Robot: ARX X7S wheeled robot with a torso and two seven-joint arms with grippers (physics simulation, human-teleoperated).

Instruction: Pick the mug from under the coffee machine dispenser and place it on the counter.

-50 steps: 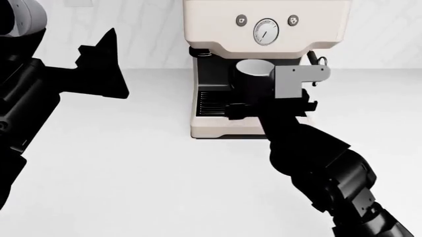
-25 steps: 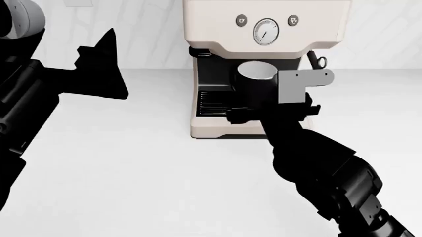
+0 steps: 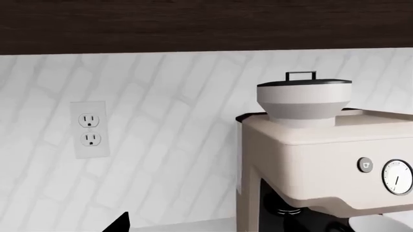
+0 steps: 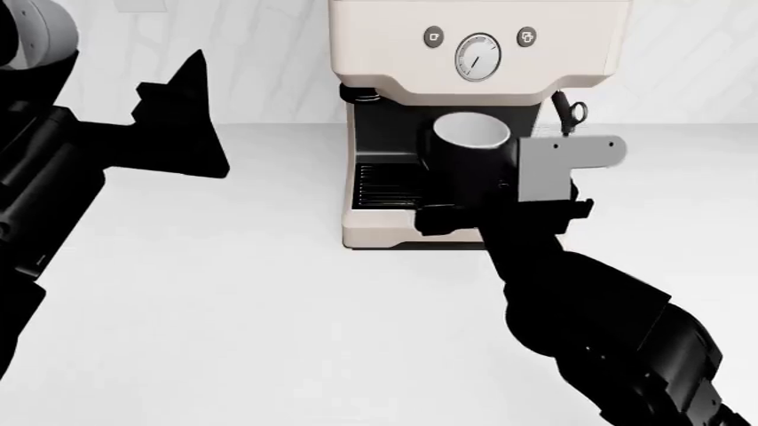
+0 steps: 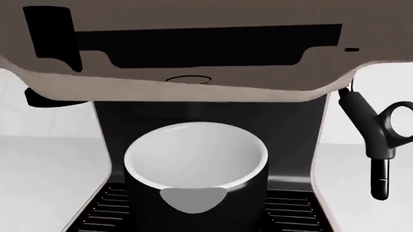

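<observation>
The matte black mug (image 4: 471, 155) with a white interior stands upright at the front of the cream-white coffee machine dispenser's (image 4: 474, 40) black recess, over the slotted drip tray (image 4: 376, 186). My right gripper (image 4: 500, 206) is shut on the mug's lower body. In the right wrist view the mug (image 5: 197, 159) fills the near middle, below the dispenser's underside (image 5: 187, 79). My left gripper (image 4: 177, 120) hangs open and empty above the white counter (image 4: 237, 302), left of the machine. Both of its fingertips (image 3: 119, 224) show in the left wrist view.
The metal steam wand (image 4: 571, 111) hangs at the machine's right side, close to my right wrist; it also shows in the right wrist view (image 5: 380, 145). A bean hopper (image 3: 303, 99) tops the machine. A wall outlet (image 3: 90, 129) sits on the tiled backsplash.
My right gripper has moved the mug outward from the recess, toward me and slightly right. The left arm has not moved.
</observation>
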